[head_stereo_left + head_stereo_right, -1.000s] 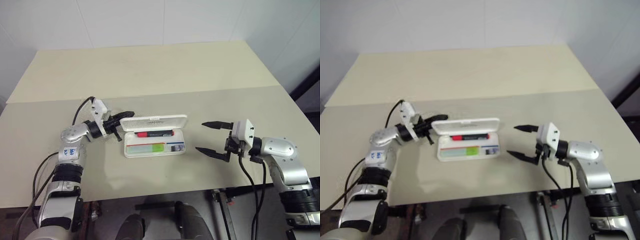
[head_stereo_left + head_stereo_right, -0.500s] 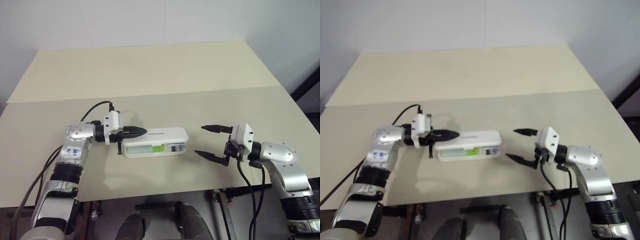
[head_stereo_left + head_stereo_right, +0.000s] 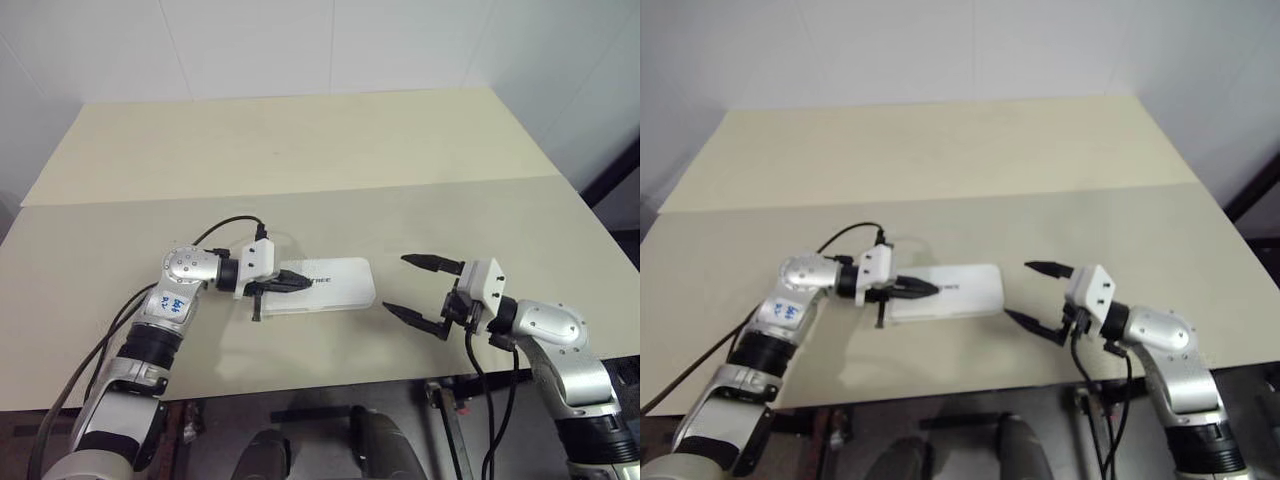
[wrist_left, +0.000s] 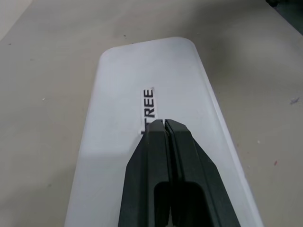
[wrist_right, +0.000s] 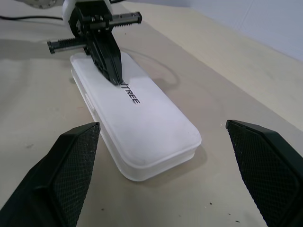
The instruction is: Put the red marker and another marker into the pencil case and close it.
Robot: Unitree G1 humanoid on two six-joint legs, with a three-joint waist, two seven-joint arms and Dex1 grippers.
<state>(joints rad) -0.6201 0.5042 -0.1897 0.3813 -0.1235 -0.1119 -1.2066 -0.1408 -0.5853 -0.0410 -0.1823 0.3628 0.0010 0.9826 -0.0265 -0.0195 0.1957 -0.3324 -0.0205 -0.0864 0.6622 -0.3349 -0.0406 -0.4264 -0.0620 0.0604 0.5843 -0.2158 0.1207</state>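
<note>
The white pencil case (image 3: 340, 285) lies flat on the table with its lid down, the dark lettering (image 4: 148, 104) on top. The red marker and the other marker are hidden. My left gripper (image 3: 305, 282) is shut, its tips resting on the left part of the lid, just short of the lettering (image 5: 130, 93). My right gripper (image 3: 394, 283) stands open a little to the right of the case, its fingers (image 5: 71, 161) spread wide and level, facing the case's short end with nothing between them.
The beige table (image 3: 300, 150) has a seam running across its middle. A black cable (image 3: 225, 228) loops from my left wrist back over the arm. The table's front edge (image 3: 330, 385) lies close below the case and both arms.
The lid, raised a second ago with the markers showing inside, has come down flat. My shut left gripper swung right and down from behind the lid onto its top. The right gripper has stayed put.
</note>
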